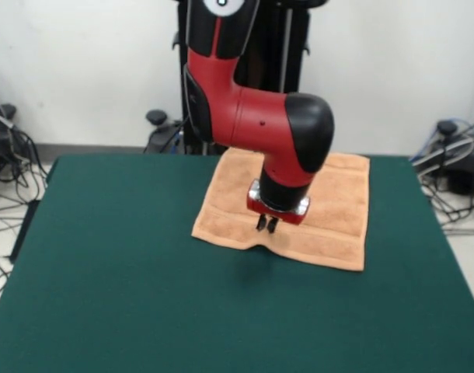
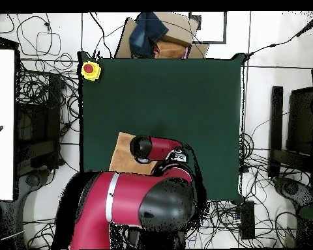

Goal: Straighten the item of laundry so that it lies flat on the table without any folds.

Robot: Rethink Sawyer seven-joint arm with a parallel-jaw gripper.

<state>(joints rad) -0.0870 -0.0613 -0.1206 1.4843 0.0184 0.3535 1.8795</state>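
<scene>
A robotics lab: tangled cables, emergency-stop button, pedestal-mounted arm.

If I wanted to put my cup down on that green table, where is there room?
Most of the table is bare: the whole stretch on the camera's side of the towel, and the strips on either side of it. It is crowded only at the far edge, where the gripper hangs over the towel.

A yellow box with a red button sits at one corner of the surface. Beyond the adjoining edge lie a cardboard box and dark blue cloth. Tangled cables cover the floor.
</scene>
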